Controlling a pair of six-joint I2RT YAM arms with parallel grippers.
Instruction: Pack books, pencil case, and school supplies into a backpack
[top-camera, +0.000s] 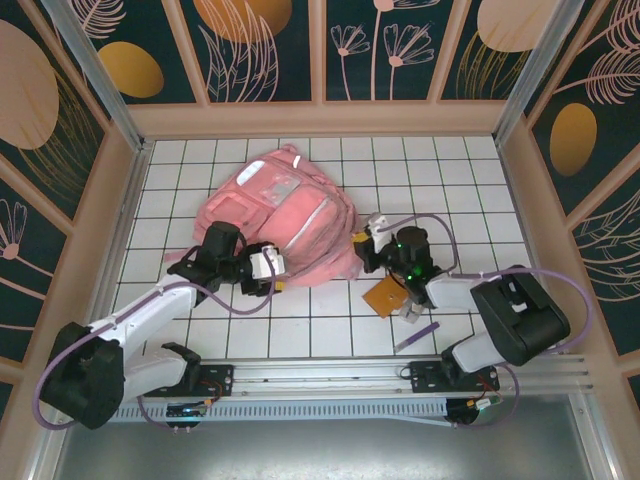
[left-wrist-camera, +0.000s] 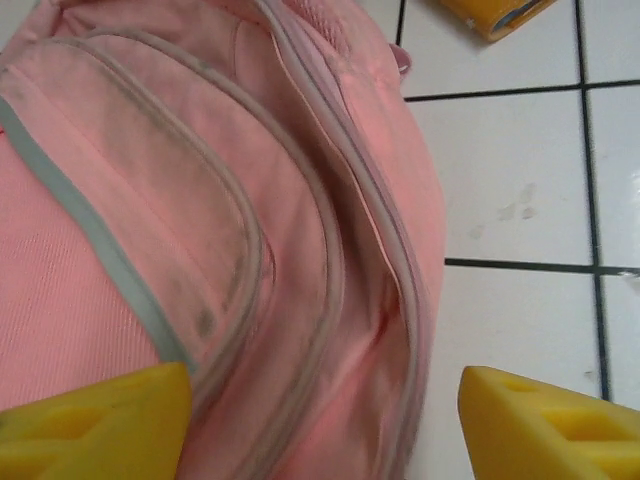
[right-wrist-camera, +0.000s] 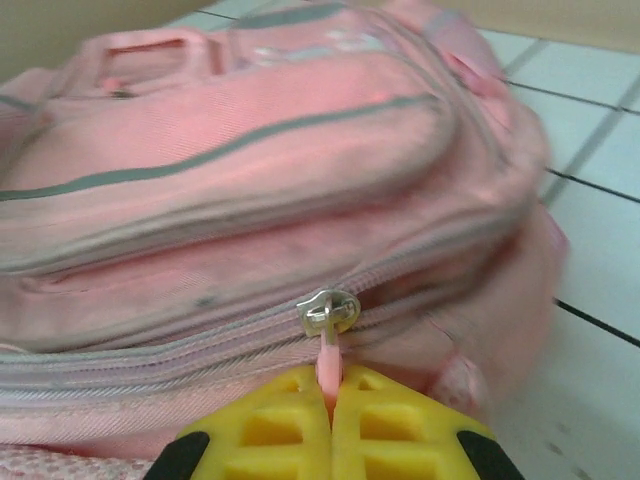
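The pink backpack (top-camera: 285, 220) lies flat in the middle of the tiled table. My right gripper (top-camera: 366, 243) is at its right edge. In the right wrist view the gripper (right-wrist-camera: 330, 385) is shut on the pink zipper pull (right-wrist-camera: 328, 355) that hangs from a silver slider (right-wrist-camera: 328, 310). My left gripper (top-camera: 278, 278) is at the backpack's near edge. Its yellow fingers (left-wrist-camera: 540, 420) stand wide open over the zipper seam (left-wrist-camera: 395, 250), holding nothing. A small orange booklet (top-camera: 385, 297) lies right of the backpack, with a purple pen (top-camera: 416, 336) nearer the front. The pencil case is out of view.
A small whitish item (top-camera: 411, 314) lies beside the orange booklet. A yellow-orange corner (left-wrist-camera: 495, 12) shows on the tiles beyond the backpack in the left wrist view. Wooden walls (top-camera: 135, 190) fence the table on three sides, and a metal rail (top-camera: 330, 375) runs along the front.
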